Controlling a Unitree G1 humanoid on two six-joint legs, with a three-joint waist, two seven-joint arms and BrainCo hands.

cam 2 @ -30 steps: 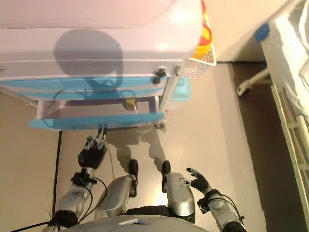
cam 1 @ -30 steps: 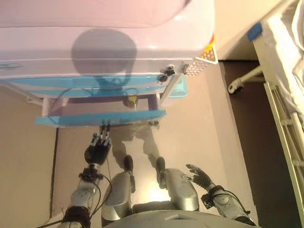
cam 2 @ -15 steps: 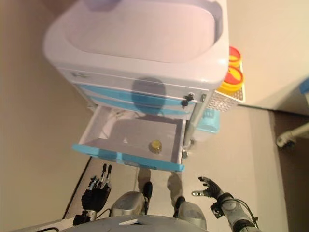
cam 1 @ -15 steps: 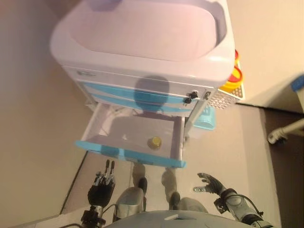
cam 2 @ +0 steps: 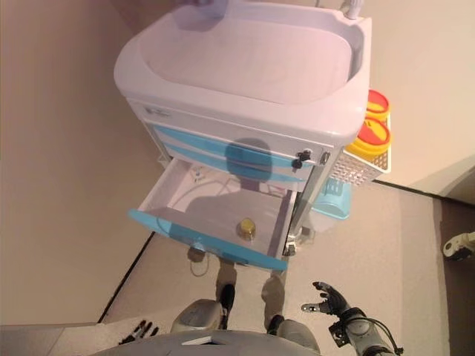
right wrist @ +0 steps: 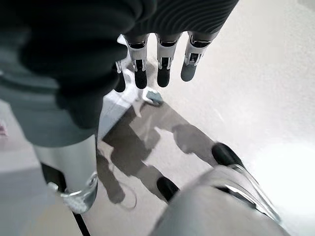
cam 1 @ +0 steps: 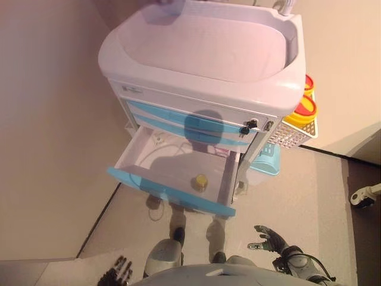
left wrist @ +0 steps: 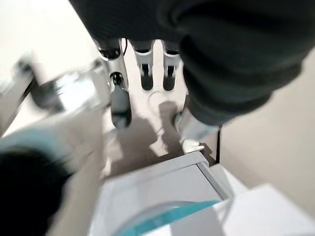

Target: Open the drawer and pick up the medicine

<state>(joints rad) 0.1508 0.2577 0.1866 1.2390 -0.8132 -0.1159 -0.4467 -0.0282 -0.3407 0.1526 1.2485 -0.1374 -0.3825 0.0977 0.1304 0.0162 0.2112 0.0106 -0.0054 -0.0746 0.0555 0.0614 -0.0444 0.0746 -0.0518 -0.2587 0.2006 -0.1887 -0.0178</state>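
The white cart [cam 1: 208,53] has blue drawer fronts, and its lowest drawer [cam 1: 169,192] stands pulled out. Inside the drawer, towards its right, sits a small medicine bottle with a yellow cap [cam 1: 199,182], also seen as the bottle [cam 2: 246,228]. My left hand [cam 1: 116,277] shows at the bottom edge, well short of the drawer front, with straight fingers [left wrist: 119,101] and nothing in it. My right hand [cam 1: 271,238] hangs low on the right, apart from the cart, its fingers [right wrist: 164,73] relaxed and empty.
A white perforated basket [cam 1: 294,128] with yellow containers [cam 1: 306,106] hangs on the cart's right side. A light blue bin [cam 1: 268,162] stands below it. A beige wall [cam 1: 47,119] runs along the left. A caster wheel [cam 1: 364,196] shows at the far right.
The camera has pulled back, so the whole cart and the inside of the open drawer now show. My left hand has dropped away from the drawer front to the bottom edge.
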